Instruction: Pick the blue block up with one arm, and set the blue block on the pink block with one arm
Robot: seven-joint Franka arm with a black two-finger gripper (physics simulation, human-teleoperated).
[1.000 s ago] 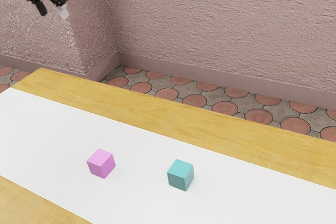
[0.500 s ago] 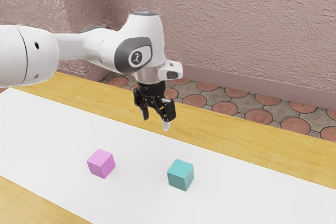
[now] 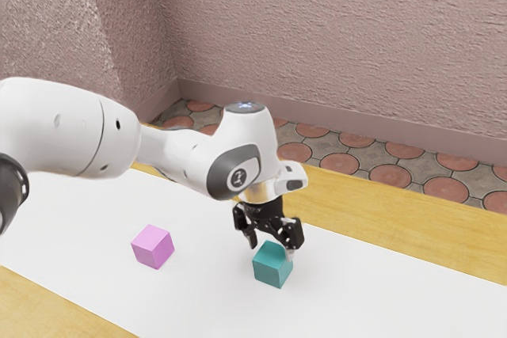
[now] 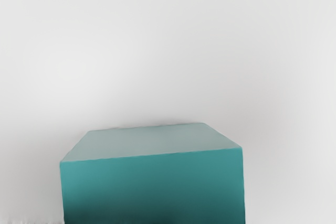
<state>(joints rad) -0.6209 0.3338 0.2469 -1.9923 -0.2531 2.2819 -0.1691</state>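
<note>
Legend: the gripper (image 3: pixel 270 244) was seen poised directly above the blue block (image 3: pixel 272 266), with its fingers held apart and their tips level with the block's top. No grip was seen. The blue block was seated on the white sheet (image 3: pixel 95 203), with the pink block (image 3: pixel 152 245) well apart toward the exterior view's left.
</note>
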